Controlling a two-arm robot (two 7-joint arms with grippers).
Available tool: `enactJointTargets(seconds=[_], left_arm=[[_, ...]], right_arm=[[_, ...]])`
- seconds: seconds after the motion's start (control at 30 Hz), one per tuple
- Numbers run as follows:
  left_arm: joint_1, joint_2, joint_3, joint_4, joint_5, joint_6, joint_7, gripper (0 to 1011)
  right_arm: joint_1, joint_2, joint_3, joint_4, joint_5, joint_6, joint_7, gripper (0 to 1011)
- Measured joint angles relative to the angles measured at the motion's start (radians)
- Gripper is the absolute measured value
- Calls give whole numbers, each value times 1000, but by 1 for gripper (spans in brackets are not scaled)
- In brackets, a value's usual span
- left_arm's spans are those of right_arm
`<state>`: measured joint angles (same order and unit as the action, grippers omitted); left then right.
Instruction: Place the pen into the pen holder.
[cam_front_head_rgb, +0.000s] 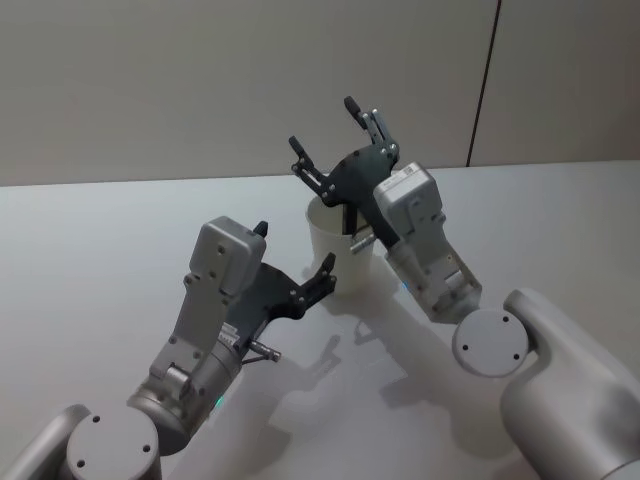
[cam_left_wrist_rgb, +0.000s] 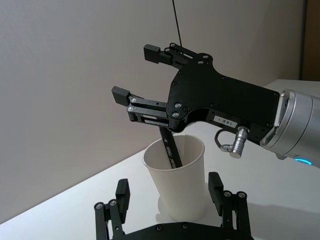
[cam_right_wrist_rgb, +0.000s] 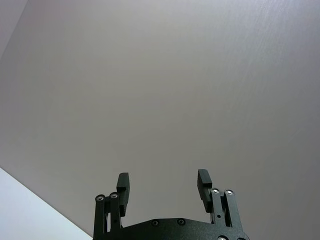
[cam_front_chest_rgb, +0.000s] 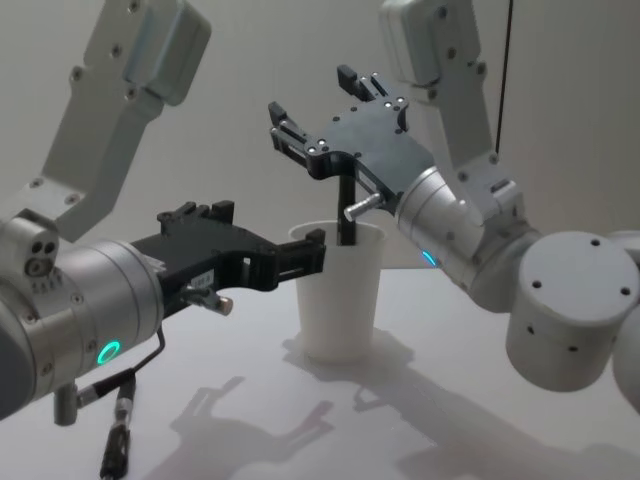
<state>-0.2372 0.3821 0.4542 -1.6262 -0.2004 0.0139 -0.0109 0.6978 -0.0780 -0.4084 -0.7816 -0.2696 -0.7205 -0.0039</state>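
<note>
Pen (cam_left_wrist_rgb: 170, 147) leans inside pen holder (cam_left_wrist_rgb: 181, 187); your right tool (cam_left_wrist_rgb: 136, 72) hangs spread above. Left tool (cam_front_head_rgb: 295, 248) spread, flanks holder, likely steadying.

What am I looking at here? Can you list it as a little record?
Holder: plain white paper cup, upright on pale grey table
Pen: slim black pen leaning inside the cup
Right arm: right gripper open, above the cup, empty
Left arm: left gripper open, beside the cup, facing it
Task state: pen looks placed
</note>
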Motion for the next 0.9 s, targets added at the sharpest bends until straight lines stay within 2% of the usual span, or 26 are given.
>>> enactJointTargets(seconds=[0.07, 0.23, 0.47, 0.9], left_arm=[[0, 0, 0, 0, 0, 0, 0, 1003], [0, 0, 0, 0, 0, 0, 0, 1003], [0, 0, 0, 0, 0, 0, 0, 1003], [0, 0, 0, 0, 0, 0, 0, 1003]], right_arm=[[-3, 1, 0, -5, -2, 2, -1, 888], [-17, 6, -1, -30, -5, 12, -2, 998], [-47, 17, -3, -85, -5, 41, -1, 1001], [-143, 68, 6, -284, 24, 183, 24, 1002]])
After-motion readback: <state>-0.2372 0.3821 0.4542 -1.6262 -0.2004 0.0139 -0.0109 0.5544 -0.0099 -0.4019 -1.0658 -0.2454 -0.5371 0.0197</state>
